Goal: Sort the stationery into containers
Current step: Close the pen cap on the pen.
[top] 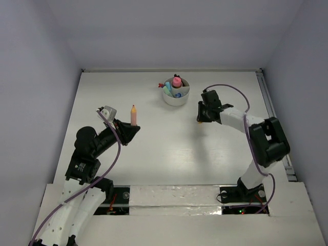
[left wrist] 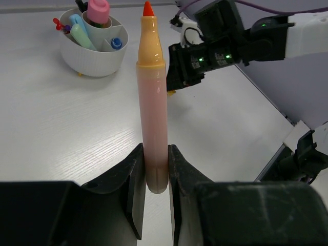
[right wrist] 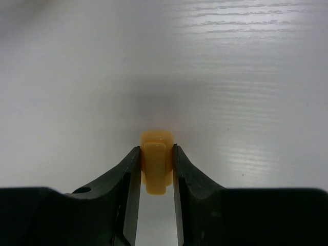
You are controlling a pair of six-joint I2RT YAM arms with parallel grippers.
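My left gripper (left wrist: pixel 155 169) is shut on the rear end of an uncapped orange marker (left wrist: pixel 152 102), red tip pointing away; it shows in the top view (top: pixel 134 115) left of centre. My right gripper (right wrist: pixel 155 166) is shut on the marker's orange cap (right wrist: pixel 156 159), just above the table; in the top view it (top: pixel 201 119) hovers right of the cup. The round white cup (top: pixel 176 92) with dividers stands at the back centre and holds a pink-capped marker (left wrist: pixel 97 10), pale green and blue pieces and a blue cap.
A metal rail (top: pixel 274 113) runs along the table's right edge. Grey walls enclose the table on three sides. The right arm (left wrist: pixel 225 46) crosses the left wrist view behind the marker.
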